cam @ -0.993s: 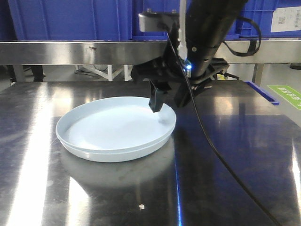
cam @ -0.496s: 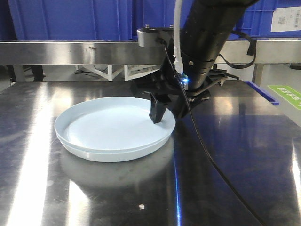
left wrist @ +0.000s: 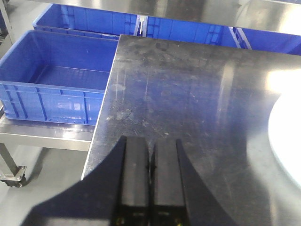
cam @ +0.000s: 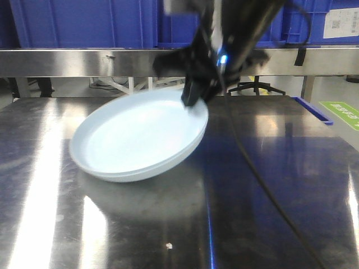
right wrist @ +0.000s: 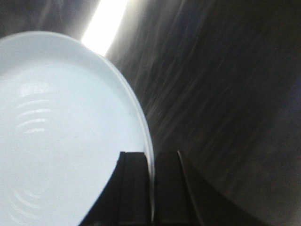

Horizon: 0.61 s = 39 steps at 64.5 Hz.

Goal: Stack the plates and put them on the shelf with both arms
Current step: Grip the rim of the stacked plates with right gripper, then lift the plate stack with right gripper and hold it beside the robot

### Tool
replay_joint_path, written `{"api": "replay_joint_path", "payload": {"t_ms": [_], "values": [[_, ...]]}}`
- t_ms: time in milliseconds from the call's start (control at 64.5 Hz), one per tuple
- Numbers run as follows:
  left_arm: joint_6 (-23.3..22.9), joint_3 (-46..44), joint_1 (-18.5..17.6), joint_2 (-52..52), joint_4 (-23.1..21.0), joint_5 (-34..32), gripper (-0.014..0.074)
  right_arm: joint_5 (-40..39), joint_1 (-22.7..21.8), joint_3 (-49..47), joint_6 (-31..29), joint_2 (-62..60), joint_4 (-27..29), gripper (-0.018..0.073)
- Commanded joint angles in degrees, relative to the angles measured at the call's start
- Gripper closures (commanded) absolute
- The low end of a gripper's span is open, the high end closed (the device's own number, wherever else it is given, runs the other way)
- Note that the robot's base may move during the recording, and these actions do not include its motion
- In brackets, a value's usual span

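Note:
Two pale bluish-white plates (cam: 137, 137) sit nested one in the other on the dark steel tabletop (cam: 269, 185). The stack is tilted, with its far right rim lifted and its near left edge low by the table. My right gripper (cam: 192, 96) is shut on that raised rim; in the right wrist view the plates' rim (right wrist: 141, 117) runs between the fingers of the right gripper (right wrist: 151, 155). My left gripper (left wrist: 151, 142) is shut on nothing, above the table's left edge, with the plates' edge (left wrist: 288, 136) far to its right. The shelf rail (cam: 84, 60) runs behind.
Blue crates (cam: 84, 22) stand on the shelf above the rail. Beside the table's left edge, a lower steel rack holds open blue crates (left wrist: 51, 80). A black cable (cam: 263, 185) trails from the right arm across the tabletop.
The right gripper has risen with the plates' far right rim in it. The stack, flat on the table before, now tilts up toward the gripper.

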Motion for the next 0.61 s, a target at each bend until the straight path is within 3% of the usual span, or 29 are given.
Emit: {"api": "replay_joint_path", "payload": {"t_ms": [0,233,590], "values": [[-0.5,-1.5,0.0,-0.1,-0.4,-4.5,0.0508,-5.6,-2.1,-0.7,-0.5,-8.8,-1.9,0.051],[-0.5,-1.5,0.0,-0.1,-0.4,-4.5,0.0508,-10.2,-8.6,8.3,-0.5,-22.5,-1.9,0.051],[-0.5,-1.5,0.0,-0.1,-0.4,-4.5,0.0508,-14.7,-21.0,30.9,-0.4,-47.7,-1.8,0.051]]}}
